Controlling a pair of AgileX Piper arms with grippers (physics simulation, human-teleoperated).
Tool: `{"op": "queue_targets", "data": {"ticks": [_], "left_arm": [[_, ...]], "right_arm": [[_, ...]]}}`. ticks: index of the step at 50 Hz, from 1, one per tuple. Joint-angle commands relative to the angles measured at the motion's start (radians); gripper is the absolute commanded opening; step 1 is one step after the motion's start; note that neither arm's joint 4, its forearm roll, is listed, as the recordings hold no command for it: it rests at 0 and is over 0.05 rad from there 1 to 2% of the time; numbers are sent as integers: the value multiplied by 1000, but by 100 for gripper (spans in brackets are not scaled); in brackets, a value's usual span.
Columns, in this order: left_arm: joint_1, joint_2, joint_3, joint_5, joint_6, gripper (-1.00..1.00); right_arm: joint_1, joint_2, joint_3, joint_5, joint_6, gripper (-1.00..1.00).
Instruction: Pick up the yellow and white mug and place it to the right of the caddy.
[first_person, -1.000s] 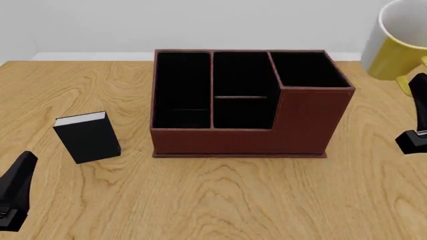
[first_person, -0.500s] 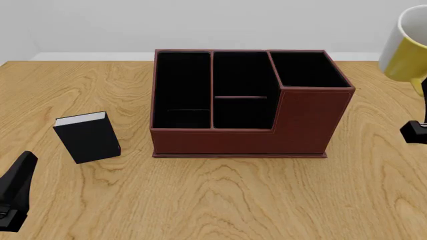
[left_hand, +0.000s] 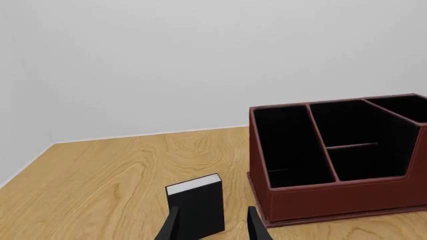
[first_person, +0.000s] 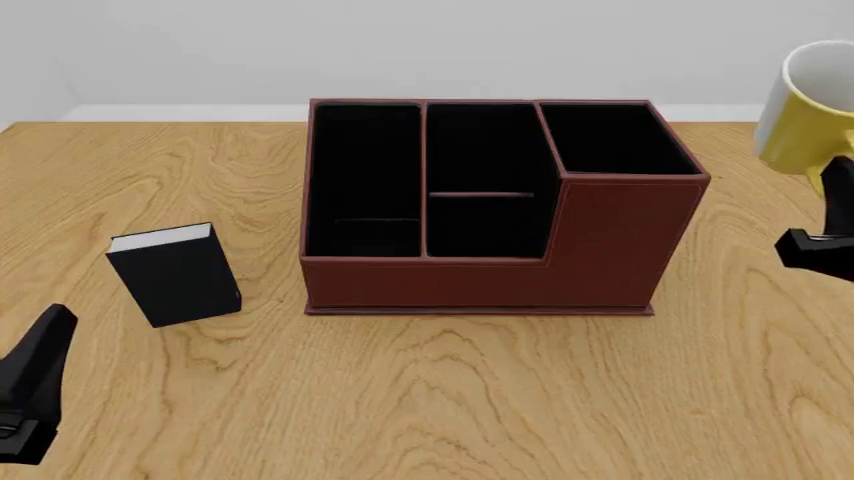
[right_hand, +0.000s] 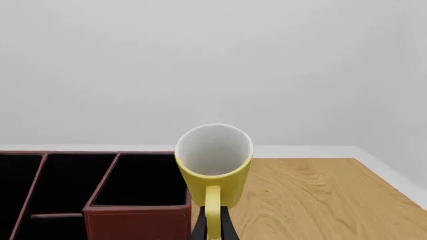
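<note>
The yellow and white mug (first_person: 811, 110) hangs in the air at the far right, above the table and to the right of the caddy (first_person: 607, 245), tilted with its white inside showing. My right gripper (first_person: 830, 215) is shut on the mug's yellow handle. In the right wrist view the mug (right_hand: 213, 162) is just right of the caddy's tall corner section (right_hand: 137, 220), and the right gripper (right_hand: 212, 231) pinches the handle. My left gripper (first_person: 30, 400) is open and empty at the near left. In the left wrist view the left gripper (left_hand: 213, 231) points at the black book.
A small black book with white pages (first_person: 176, 275) stands left of the caddy and shows in the left wrist view (left_hand: 197, 207) right ahead of the left fingers. The wooden table (first_person: 467, 400) ends at a white wall behind the caddy.
My right gripper has carried the mug a little to the right and lower beside the caddy. The left arm, the book and the caddy have not moved.
</note>
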Motion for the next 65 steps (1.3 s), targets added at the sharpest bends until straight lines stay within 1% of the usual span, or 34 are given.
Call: {"op": "queue_targets", "data": {"ticks": [1, 2, 7, 13, 20, 25, 33, 40, 48, 65], "left_arm": [[3, 0, -1, 3, 1, 100], [3, 0, -1, 3, 2, 100], [5, 0, 3, 1, 2, 100], [7, -1, 2, 2, 1, 100], [9, -1, 0, 3, -1, 100], [9, -1, 3, 2, 2, 100], [10, -1, -1, 4, 2, 100], [6, -1, -1, 6, 3, 100], [5, -1, -5, 9, 5, 100], [6, -1, 4, 3, 9, 100]], "right_arm": [[-29, 95, 12, -86, 20, -100], [-32, 90, 8, -76, 22, -100], [-53, 104, 11, -93, 23, -100], [-58, 113, 18, -101, 27, -100], [-36, 196, 34, -164, 26, -100], [-26, 293, 65, -258, 26, -100], [-29, 368, 86, -329, 34, -100], [-36, 352, 90, -320, 44, -100], [-38, 366, 98, -337, 47, -100], [-40, 488, 126, -453, 60, -100]]}}
